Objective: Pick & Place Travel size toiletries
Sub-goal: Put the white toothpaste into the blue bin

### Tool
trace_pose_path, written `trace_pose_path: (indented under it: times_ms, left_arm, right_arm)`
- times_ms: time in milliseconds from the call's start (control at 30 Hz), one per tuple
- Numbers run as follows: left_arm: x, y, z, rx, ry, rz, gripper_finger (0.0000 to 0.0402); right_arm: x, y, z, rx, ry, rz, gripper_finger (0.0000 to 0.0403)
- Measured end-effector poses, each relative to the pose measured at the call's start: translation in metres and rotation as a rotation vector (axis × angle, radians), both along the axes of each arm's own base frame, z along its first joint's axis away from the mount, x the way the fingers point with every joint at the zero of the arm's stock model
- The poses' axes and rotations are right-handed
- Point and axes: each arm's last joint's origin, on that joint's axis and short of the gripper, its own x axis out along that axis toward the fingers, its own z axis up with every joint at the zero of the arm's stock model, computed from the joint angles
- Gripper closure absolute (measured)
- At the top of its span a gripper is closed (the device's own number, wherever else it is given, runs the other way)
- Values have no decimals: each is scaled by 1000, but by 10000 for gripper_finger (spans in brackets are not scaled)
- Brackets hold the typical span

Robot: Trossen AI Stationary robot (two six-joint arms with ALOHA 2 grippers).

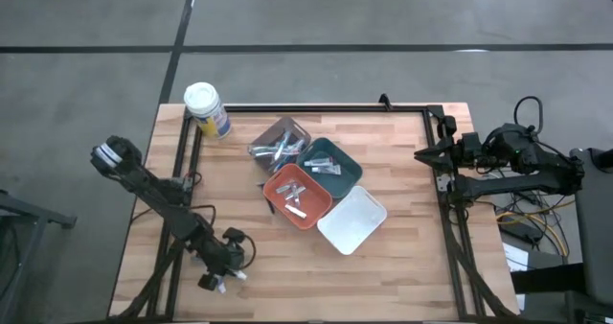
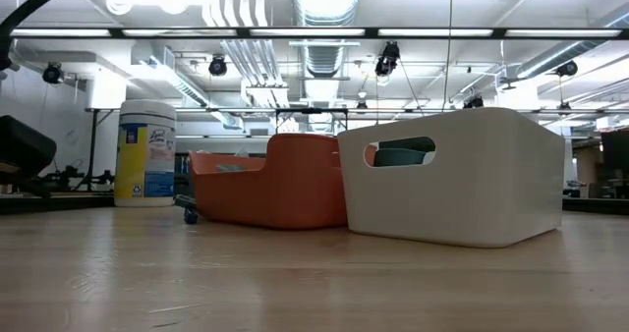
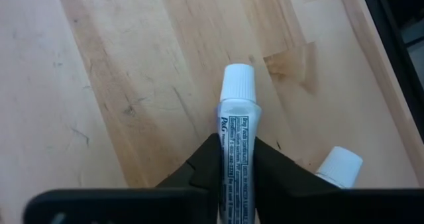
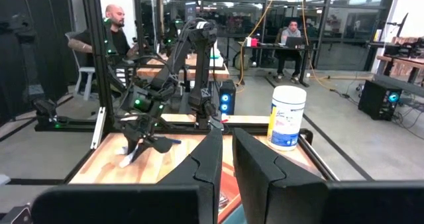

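My left gripper [image 1: 218, 278] is near the table's near left corner, shut on a small white tube [image 3: 236, 128] with a white cap. A second white cap [image 3: 340, 166] shows beside its fingers, lying on the wood. More toiletries lie in the dark tray [image 1: 280, 142], the teal tray [image 1: 330, 163] and the orange tray [image 1: 297, 195]. The white tray [image 1: 351, 219] shows nothing inside. My right gripper [image 4: 227, 159] waits over the table's right edge, its fingers shut to a narrow slit, touching nothing. My left gripper pinches the white tube's printed body [image 3: 236, 159] between its two fingers [image 3: 199, 174], below the cap. The fingers point down at the table and the tube lies along them. Its capped end [image 3: 238, 83] sticks out past the fingertips. Whether that end touches the wood I cannot tell.
A white-lidded yellow-blue canister [image 1: 206, 110] stands at the far left corner. The four trays cluster mid-table; in the low view the orange tray [image 2: 270, 190] and white tray [image 2: 452, 175] stand side by side. A black frame [image 1: 316, 107] runs along the table's edges. People sit beyond the table.
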Motion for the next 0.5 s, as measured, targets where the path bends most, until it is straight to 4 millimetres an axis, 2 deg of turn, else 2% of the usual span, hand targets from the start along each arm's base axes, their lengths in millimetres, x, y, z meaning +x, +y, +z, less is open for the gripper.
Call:
trace_pose_path:
  times_ms: [167, 500]
  left_arm:
    - [0, 1, 8, -17, -36, 10, 360]
    - [11, 1, 35, 33, -232, 56, 354]
  right_arm:
    - [0, 0, 0, 0, 0, 0, 369]
    - [0, 0, 0, 0, 0, 0, 369]
